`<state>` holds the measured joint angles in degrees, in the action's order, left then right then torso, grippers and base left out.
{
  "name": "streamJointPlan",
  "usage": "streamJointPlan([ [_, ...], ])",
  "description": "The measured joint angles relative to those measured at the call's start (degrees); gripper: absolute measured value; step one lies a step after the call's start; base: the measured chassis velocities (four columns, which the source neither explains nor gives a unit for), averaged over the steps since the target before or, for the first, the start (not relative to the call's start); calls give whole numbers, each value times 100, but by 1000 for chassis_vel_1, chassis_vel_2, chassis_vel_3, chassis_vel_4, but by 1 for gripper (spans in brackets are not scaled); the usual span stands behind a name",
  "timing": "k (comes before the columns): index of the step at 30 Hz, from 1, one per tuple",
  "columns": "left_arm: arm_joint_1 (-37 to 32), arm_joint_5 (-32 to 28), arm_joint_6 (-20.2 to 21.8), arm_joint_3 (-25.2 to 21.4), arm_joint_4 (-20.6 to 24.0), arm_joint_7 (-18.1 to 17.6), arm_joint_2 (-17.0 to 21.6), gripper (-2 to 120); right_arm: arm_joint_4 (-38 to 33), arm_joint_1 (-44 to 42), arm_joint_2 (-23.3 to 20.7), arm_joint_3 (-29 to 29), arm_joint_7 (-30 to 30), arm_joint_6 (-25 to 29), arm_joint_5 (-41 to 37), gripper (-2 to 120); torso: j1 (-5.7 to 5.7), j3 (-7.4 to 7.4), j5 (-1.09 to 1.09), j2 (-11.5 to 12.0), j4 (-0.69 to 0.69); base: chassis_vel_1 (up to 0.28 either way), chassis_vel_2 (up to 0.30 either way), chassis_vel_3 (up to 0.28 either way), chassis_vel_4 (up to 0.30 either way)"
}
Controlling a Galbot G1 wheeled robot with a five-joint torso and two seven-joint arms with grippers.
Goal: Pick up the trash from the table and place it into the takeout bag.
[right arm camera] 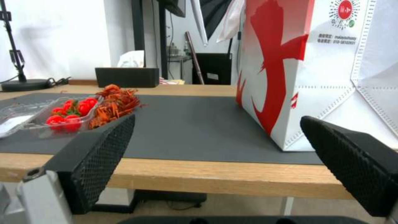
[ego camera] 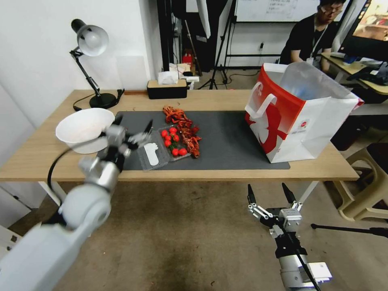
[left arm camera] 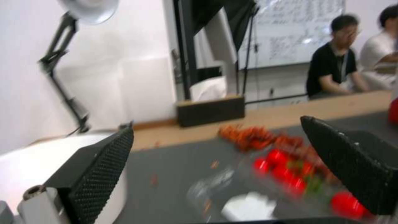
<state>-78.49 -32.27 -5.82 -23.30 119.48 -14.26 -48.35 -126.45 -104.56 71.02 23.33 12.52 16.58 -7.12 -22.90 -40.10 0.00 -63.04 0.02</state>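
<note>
On the dark mat of the table (ego camera: 242, 169) lie a clear plastic tray of red cherry tomatoes (ego camera: 167, 146) and a pile of orange-red shell scraps (ego camera: 185, 128). A white disposable bowl (ego camera: 84, 129) stands at the mat's left edge. My left gripper (ego camera: 134, 123) hovers open between the bowl and the clear tray. In the left wrist view its fingers (left arm camera: 99, 168) frame the tray (left arm camera: 290, 177) and scraps (left arm camera: 248, 137), holding nothing. The red and white takeout bag (ego camera: 299, 113) stands upright at the right. My right gripper (ego camera: 268, 194) hovers open in front of the table's front edge, above table height, facing the bag (right arm camera: 315, 68).
A desk lamp (ego camera: 91, 40) stands at the back left and a black tissue box (ego camera: 167, 88) at the back middle. A beige chair (ego camera: 367, 182) sits right of the table, with a tripod leg (ego camera: 351, 229) on the floor.
</note>
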Motion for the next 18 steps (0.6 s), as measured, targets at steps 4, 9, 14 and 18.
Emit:
streamJointPlan([
  [4,-749,417,-367,-436,-13,-157,-146,100,-3,-3,-53,45,-76,5,-147,100,-1,-1,2,1,-1,0,0,0,0],
  [9,-1441,906,-816,-568,-151,-606,-466,100,-59,5,-24,256,-437,53,-564,100,-1,0,0,1,-4,0,0,0,0],
  [14,-1815,994,-910,-567,-146,-743,-817,100,-61,44,-40,333,-702,-6,-849,100,-2,-1,-1,1,0,0,0,0,0],
  [18,-2096,1063,-1130,-604,-161,-754,-1142,100,3,121,-72,336,-896,-52,-1029,100,-2,0,-1,1,-1,0,0,0,0],
])
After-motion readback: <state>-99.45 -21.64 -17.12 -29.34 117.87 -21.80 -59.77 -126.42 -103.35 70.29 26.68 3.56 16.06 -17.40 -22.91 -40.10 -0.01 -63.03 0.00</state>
